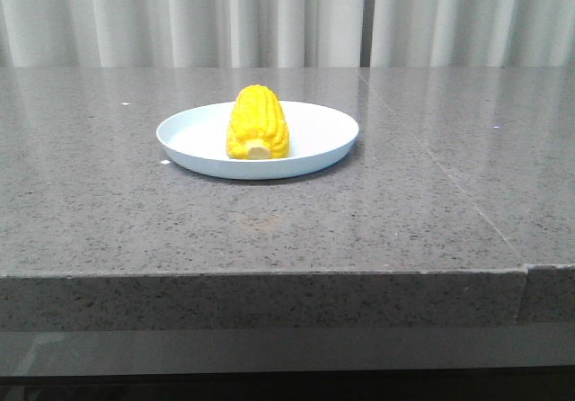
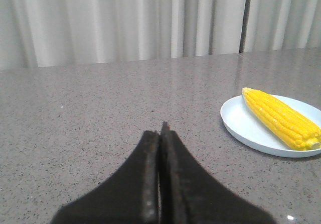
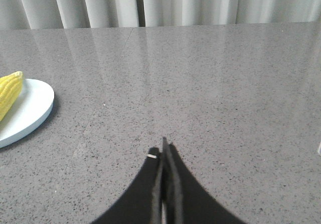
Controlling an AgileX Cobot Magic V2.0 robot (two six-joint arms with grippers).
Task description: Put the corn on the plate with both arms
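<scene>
The yellow corn (image 1: 258,124) lies on the pale blue-white plate (image 1: 310,129) in the middle of the table, its pale cut stem end toward the front. Neither arm shows in the front view. In the left wrist view my left gripper (image 2: 161,132) is shut and empty, well apart from the plate (image 2: 241,126) and the corn (image 2: 281,117). In the right wrist view my right gripper (image 3: 163,148) is shut and empty, with the plate (image 3: 35,106) and the tip of the corn (image 3: 10,96) off to one side, far from it.
The grey speckled stone table (image 1: 404,212) has a front edge (image 1: 269,275) near the camera and a seam on its right part. Pale curtains (image 1: 180,14) hang behind the table.
</scene>
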